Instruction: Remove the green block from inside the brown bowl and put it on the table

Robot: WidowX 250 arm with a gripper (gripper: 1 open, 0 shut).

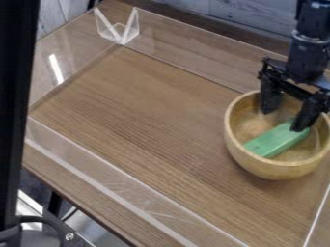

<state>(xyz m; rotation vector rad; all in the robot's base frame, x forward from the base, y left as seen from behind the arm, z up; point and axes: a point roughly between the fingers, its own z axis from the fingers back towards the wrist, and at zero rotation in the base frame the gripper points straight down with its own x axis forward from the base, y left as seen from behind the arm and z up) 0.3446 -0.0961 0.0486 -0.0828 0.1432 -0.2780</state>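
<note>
The green block (pixel 279 142) lies flat inside the brown bowl (pixel 245 154) at the right side of the table (pixel 142 116). My gripper (pixel 288 108) hangs over the bowl, pointing straight down, its two black fingers spread wide apart with nothing between them. The fingertips reach just past the bowl's rim, above the far end of the block. I cannot tell whether they touch it. Part of the block's upper end is hidden behind the right finger.
Low clear acrylic walls (pixel 77 154) border the tabletop. A folded clear acrylic piece (pixel 116 27) stands at the far left corner. A dark post (pixel 15 106) runs down the left edge of the view.
</note>
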